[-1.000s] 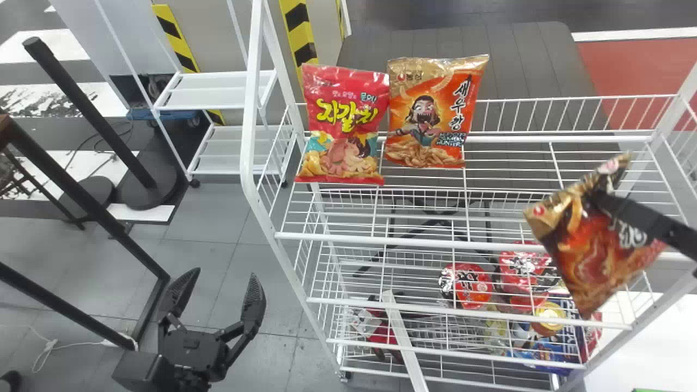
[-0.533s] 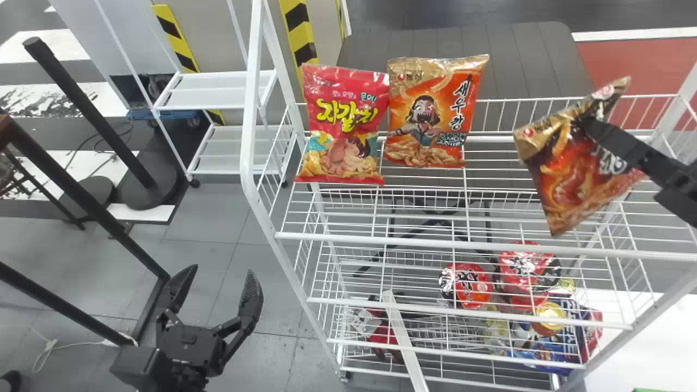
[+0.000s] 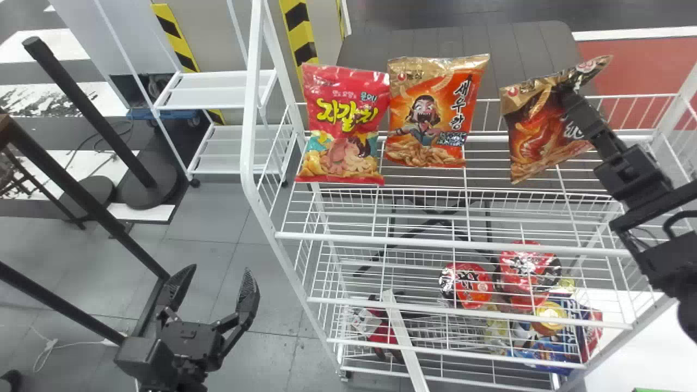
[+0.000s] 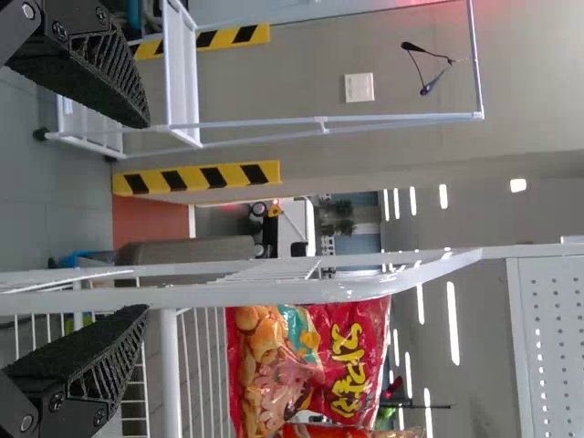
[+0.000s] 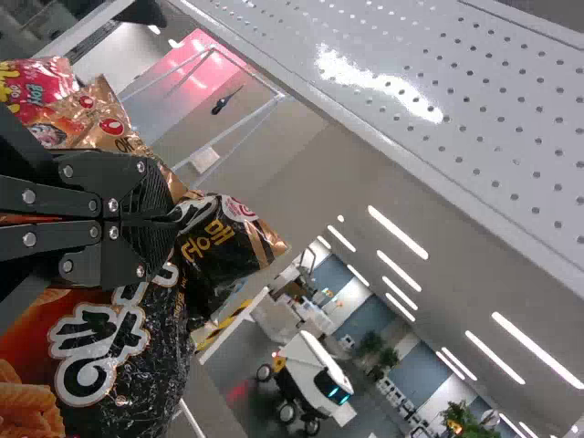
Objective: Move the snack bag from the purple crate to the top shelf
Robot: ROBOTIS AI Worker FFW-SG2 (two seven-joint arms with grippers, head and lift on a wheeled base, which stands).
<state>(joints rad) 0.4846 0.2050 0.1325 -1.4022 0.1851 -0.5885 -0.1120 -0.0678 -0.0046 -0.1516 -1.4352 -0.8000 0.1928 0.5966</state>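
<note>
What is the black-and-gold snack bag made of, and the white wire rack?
Black-and-gold snack bag: probably glossy plastic film, with creases and bright highlights. White wire rack: likely smooth painted metal, by its thin, straight rods.

Black pole [image 3: 90, 111] on round base [image 3: 144, 188], white wheeled cart [image 3: 209, 99], yellow-and-black striping [image 3: 176, 37] behind the cart

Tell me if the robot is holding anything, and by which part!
Yes: the dark snack bag, pinched near its top in the right gripper. The left gripper holds nothing.
</note>
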